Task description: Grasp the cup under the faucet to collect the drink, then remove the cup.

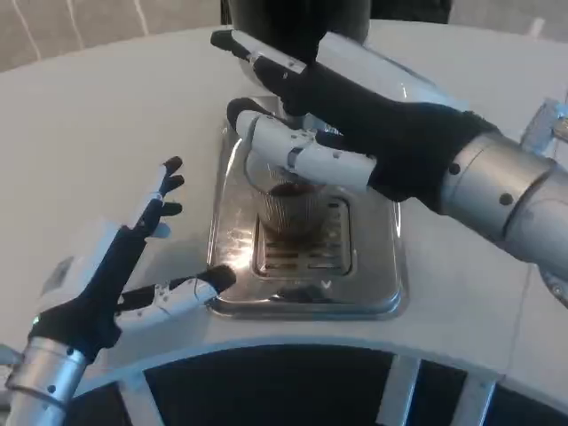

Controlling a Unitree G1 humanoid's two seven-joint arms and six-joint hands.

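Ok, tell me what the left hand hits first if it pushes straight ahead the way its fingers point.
Probably not the drip tray: the left hand is open beside it, its lowest finger well above the tray's near-left rim. The upper fingers aim up past the tray's left side over bare table; what they would hit first is unclear.

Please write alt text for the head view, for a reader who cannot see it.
The robot's right hand is held open above a clear cup holding dark drink, which stands on the slotted grate of a shiny metal drip tray on a white table. The left hand waits beside the tray with fingers spread, one fingertip well above the tray's near-left edge.
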